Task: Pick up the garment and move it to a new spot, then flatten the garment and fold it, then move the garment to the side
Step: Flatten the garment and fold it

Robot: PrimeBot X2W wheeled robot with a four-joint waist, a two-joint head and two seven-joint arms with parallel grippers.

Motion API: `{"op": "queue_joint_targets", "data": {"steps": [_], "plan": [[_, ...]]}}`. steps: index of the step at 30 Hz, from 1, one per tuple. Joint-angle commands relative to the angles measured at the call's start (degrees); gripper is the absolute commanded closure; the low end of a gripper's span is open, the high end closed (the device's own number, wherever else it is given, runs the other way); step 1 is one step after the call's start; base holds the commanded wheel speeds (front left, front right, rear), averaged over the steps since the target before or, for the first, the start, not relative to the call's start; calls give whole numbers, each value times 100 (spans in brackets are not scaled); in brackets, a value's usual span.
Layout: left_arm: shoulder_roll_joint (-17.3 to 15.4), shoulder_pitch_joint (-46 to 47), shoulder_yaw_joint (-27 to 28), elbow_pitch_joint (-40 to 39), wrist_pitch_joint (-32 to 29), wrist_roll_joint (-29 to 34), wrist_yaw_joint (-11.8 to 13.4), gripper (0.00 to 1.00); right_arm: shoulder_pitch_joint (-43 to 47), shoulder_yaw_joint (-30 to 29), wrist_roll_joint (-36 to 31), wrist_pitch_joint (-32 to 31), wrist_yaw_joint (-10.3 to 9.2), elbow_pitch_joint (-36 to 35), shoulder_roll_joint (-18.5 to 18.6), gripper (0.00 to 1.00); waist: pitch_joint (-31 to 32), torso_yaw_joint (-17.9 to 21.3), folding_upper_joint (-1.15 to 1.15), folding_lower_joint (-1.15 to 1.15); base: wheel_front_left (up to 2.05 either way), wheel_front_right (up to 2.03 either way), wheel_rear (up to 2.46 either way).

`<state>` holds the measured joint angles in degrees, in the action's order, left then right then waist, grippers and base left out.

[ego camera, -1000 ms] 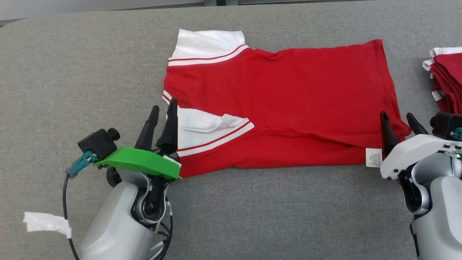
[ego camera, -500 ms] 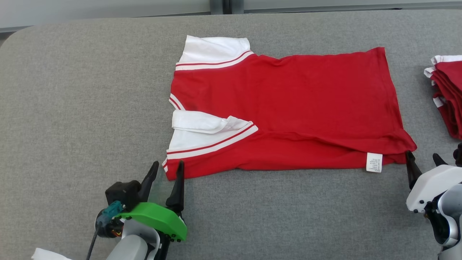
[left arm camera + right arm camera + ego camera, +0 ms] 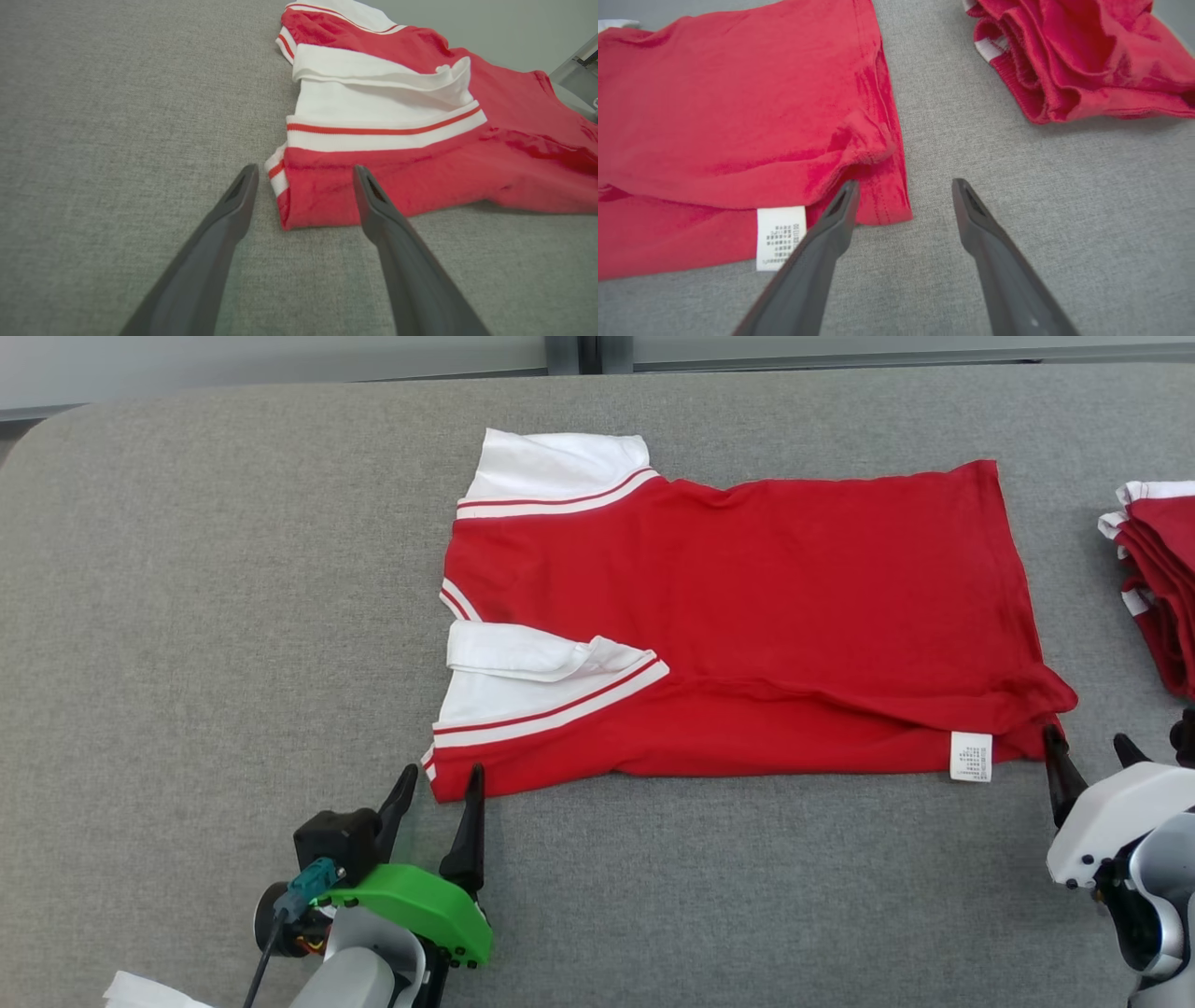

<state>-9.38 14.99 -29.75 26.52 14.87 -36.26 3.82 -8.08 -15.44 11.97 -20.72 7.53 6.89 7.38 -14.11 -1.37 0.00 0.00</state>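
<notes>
Two claws, both spread wide and holding nothing. The left claw (image 3: 443, 770) points at the garment (image 3: 747, 616) from its near side, at the sleeve-end corner. In the left wrist view, that red corner with its white-and-red ribbed edge sits just past the gap between the fingertips. One fingertip overlaps the garment's near edge in the picture, but I cannot tell if it touches. A green cover (image 3: 411, 905) sits on the wrist behind this claw, farther from the garment. The right claw (image 3: 1084, 735) is at the garment's near hem-end corner. In the right wrist view, one finger crosses the corner of the red hem and the other stands over bare tabletop (image 3: 233, 616) just off the garment's hem edge. Contact with the cloth cannot be judged here either. A white care label (image 3: 971, 756) hangs at the garment's near edge, just inside that corner and close beside the crossing finger. The garment itself lies spread on the tabletop, sleeves toward the left and hem toward the right. An upper red layer overlaps a lower strip along its near long edge. The near white sleeve (image 3: 523, 686) is folded in over the body, and the far white sleeve (image 3: 551, 462) lies at the garment's far sleeve-end corner. A pile of red garments (image 3: 1162, 588) lies beyond the garment's hem end, apart from it. A white paper slip (image 3: 140, 994) lies well off the garment's near sleeve-end corner.
</notes>
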Motion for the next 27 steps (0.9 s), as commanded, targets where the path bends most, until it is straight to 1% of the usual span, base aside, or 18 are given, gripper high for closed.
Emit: {"op": "queue_joint_targets", "data": {"steps": [1,6,11,21,24,27], "plan": [[21,-5,-5,38,27,-20,23,0,92,-62,-72,-64,-10,-24,5,0,-2,6,0,0,0,0,0],[16,99,4,216,6,26,135,0,57,-123,-115,-109,-10,58,-36,0,-33,53,0,0,0,0,0],[32,188,28,399,11,12,177,0,-261,-2,-43,-28,-10,369,-53,0,-91,114,0,0,0,0,0],[116,378,0,697,-9,-14,119,0,-799,249,-52,28,-10,1149,57,0,-223,93,0,0,0,0,0],[154,424,-40,815,-44,-26,82,0,-887,312,-69,-108,-10,1456,85,0,-262,88,0,0,0,0,0],[219,467,-116,1004,-240,-97,13,0,-886,467,14,-345,-10,1764,92,0,-285,83,0,0,0,0,0]]}}
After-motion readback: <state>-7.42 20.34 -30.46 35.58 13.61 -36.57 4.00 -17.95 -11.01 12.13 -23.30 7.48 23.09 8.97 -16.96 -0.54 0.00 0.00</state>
